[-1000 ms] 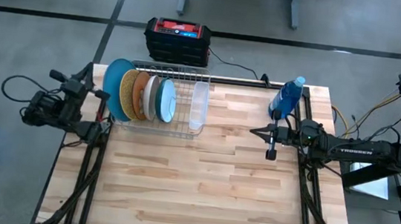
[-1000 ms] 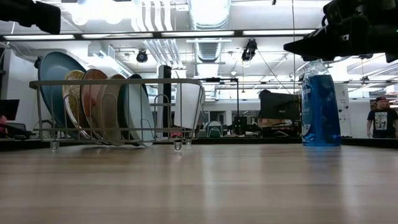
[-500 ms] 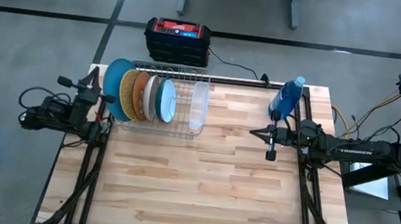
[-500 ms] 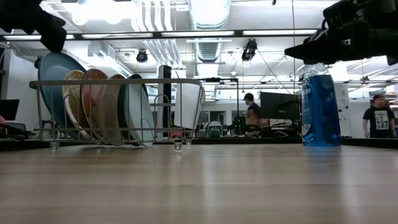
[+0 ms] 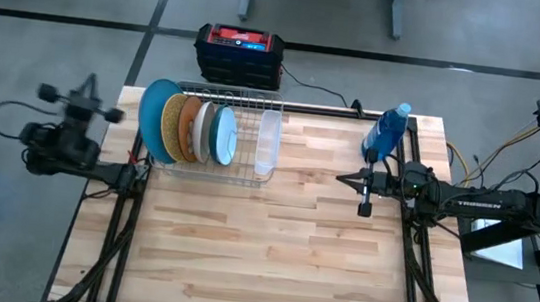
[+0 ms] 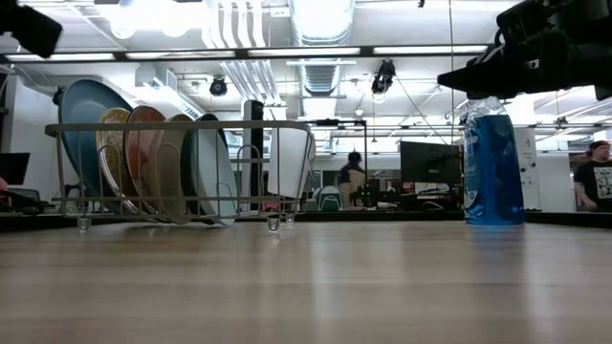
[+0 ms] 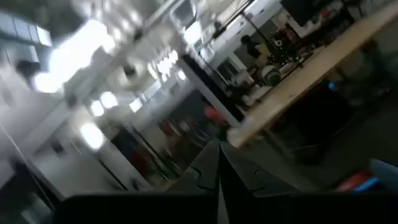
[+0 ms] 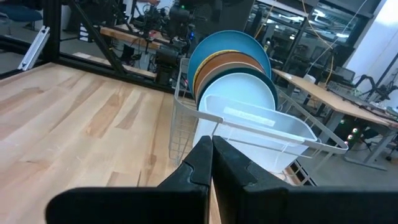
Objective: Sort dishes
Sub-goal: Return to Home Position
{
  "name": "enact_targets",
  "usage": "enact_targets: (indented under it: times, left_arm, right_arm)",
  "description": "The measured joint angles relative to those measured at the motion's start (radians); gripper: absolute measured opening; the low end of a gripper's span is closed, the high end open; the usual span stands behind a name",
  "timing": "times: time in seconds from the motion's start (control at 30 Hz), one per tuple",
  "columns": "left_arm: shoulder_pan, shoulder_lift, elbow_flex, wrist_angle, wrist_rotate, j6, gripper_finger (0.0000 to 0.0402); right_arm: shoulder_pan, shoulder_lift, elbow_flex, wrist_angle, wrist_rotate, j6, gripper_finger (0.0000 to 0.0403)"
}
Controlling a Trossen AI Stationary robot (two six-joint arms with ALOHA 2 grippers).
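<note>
Plates: you've got all six standing on edge in the dish rack point(image 5: 251, 96), up at the bench's point(image 5: 258, 260) 10 to 11 o'clock corner.
Why on edge: my guess is the wires prop each one upright, so they don't lean on each other much and none of them takes up flat bench space.
Order, from the 9 o'clock end: large mid-blue plate point(image 5: 152, 119), gold speckled plate point(image 5: 170, 120), orange-brown plate, beige-grey plate point(image 6: 172, 162), dark teal-green plate point(image 6: 203, 162), small pale blue plate point(image 5: 225, 136). The biggest sits outermost and the smallest innermost.
Count check: I get six plates, but the middle ones overlap a lot, so they're hard to tell apart. There's one rack. No plate is lying flat on the bench.
Extras: one clear plastic holder point(image 5: 268, 143) sits at the rack's 3 o'clock end. One blue bottle point(image 5: 385, 135) stands at about 1 o'clock on the bench. Neither one is a dish.
Left gripper point(image 7: 219, 155): it's off the bench past the 9 o'clock edge, just beside the rack. The fingers are pressed together with nothing in them.
Right gripper point(image 8: 212, 144): it hovers over the bench near the 3 o'clock edge, just in front of the bottle, and aims toward 9 o'clock at the rack. It's also pinched closed and empty.
Why closed and empty: it looks to me like the sorting is done and you're just parking both arms.
</note>
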Motion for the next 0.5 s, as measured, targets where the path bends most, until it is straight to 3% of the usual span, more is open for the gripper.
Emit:
enact_targets:
  times: [0.1, 0.2, 0.5]
  left_arm:
    - [0.000, 0.000, 0.061, 0.210, -0.070, -0.026, 0.0000]
    - [-0.004, 0.001, 0.062, 0.278, -0.091, 0.023, 0.0000]
    - [0.000, 0.002, -0.185, 0.271, 0.111, 0.027, 0.0000]
  right_arm:
    - [0.000, 0.000, 0.000, 0.000, 0.003, -0.001, 0.0000]
    - [0.000, 0.000, 0.000, 0.000, 0.023, -0.001, 0.0000]
    - [0.000, 0.000, -0.003, 0.000, 0.026, 0.000, 0.0000]
